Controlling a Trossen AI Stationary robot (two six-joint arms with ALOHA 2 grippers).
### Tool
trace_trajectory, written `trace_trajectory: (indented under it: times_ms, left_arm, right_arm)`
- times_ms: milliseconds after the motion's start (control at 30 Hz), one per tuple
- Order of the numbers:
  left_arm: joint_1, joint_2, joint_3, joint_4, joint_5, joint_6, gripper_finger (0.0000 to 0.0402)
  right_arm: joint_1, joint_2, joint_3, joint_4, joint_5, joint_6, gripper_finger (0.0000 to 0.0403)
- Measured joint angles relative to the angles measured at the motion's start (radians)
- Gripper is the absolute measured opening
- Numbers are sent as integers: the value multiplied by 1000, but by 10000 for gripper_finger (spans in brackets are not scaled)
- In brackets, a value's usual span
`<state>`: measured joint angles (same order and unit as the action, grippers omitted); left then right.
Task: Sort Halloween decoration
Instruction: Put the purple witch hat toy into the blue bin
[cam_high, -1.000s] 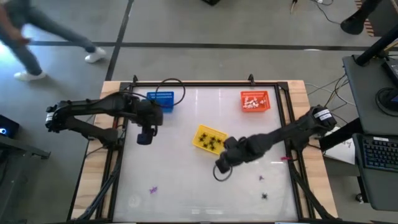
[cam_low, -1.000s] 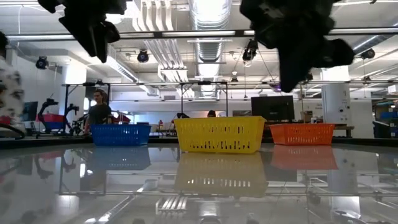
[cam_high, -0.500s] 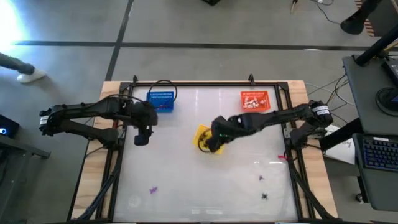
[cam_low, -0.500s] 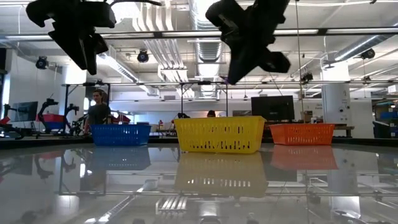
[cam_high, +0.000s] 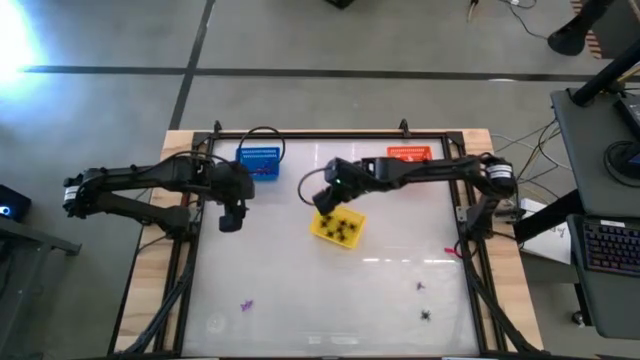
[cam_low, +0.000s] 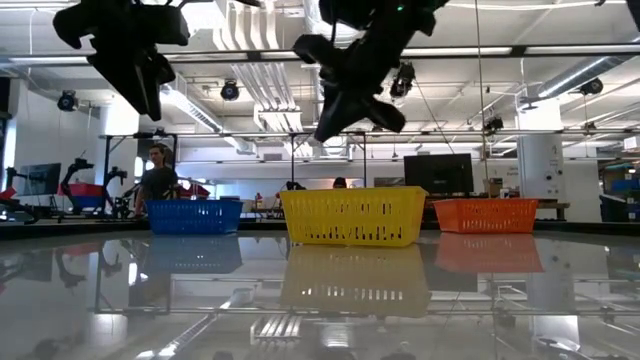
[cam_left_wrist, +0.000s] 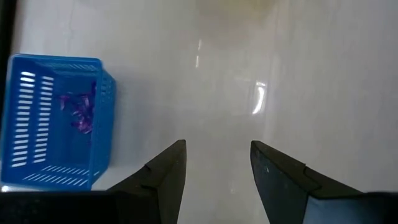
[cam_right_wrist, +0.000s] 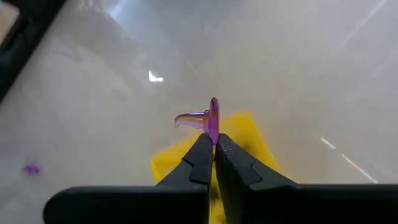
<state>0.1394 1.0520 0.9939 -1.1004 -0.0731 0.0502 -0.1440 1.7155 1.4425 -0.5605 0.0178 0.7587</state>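
Note:
My right gripper (cam_high: 325, 196) is shut on a small purple piece (cam_right_wrist: 209, 118) of the Halloween decoration, high above the yellow basket's (cam_high: 338, 227) far left corner. That basket holds black spider-like pieces. My left gripper (cam_high: 232, 216) hangs open and holds nothing, just near of the blue basket (cam_left_wrist: 56, 124), which has purple bits (cam_left_wrist: 78, 113) inside. Loose on the table lie a purple piece (cam_high: 245, 305) at the near left, and another purple piece (cam_high: 420, 287) and a black piece (cam_high: 427, 315) at the near right. In the low view both grippers are up high, the left gripper (cam_low: 135, 70) and the right gripper (cam_low: 345, 105). My right gripper pinches the purple piece by the lower edge of its flat round part (cam_right_wrist: 213, 133), only at the fingertips. The fingers slant down from the table's right side. The piece stands up beyond the tips with its curved stem (cam_right_wrist: 186, 118) sticking out sideways, lifted clear of table and baskets.
An orange basket (cam_high: 410, 153) with white bits stands at the far right, partly under my right arm. A small pink bit (cam_high: 458, 252) lies by the right edge. The glossy tabletop (cam_high: 330, 290) is bare between the baskets and the loose pieces. People stand in the room beyond.
My right gripper, shut on the purple piece, has swung from the near right of the yellow basket across it toward the far edge and the left, rising a little and rolling its wrist.

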Motion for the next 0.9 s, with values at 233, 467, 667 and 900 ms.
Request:
trace_trajectory:
  times_ms: [233, 467, 667, 900]
  left_arm:
    - [4, -4, 0, -3, -99, -1, 162]
    - [65, -24, 0, -70, -199, -18, 162]
    - [120, -65, 0, -100, -199, -51, 162]
    - [165, -115, 0, -105, -207, -99, 162]
  right_arm:
    - [-73, 128, 153, 9, -47, -100, 8]
    - [-128, 256, 308, 10, -153, -193, 8]
    - [-157, 351, 446, 8, -218, -264, 9]
    - [-199, 471, 605, -39, -277, -325, 9]
